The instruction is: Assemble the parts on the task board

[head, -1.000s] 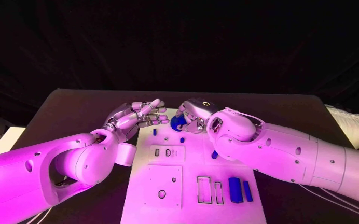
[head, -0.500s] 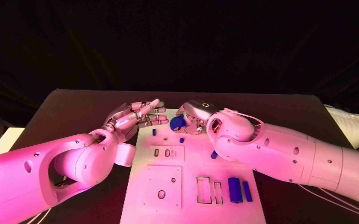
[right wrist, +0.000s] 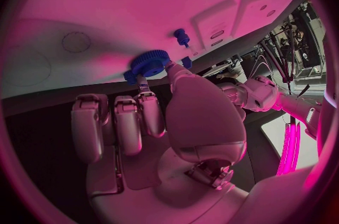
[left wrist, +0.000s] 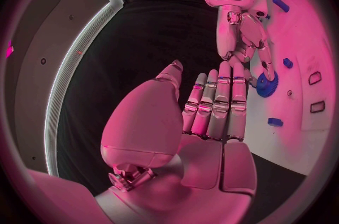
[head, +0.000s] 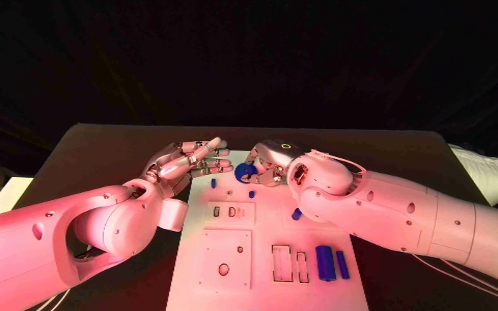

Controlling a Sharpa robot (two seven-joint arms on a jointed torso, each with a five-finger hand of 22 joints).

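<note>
Pinching blue gear [head: 245, 172], right hand [head: 272, 161]

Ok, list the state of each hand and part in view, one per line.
right hand: pinching the blue gear over the board's far end.
blue gear: held at its rim between the right hand's fingertips.
left hand: open, fingers straight, holding nothing.
two blue bars: lying side by side on the task board.
small blue peg: standing upright on the board.
</note>
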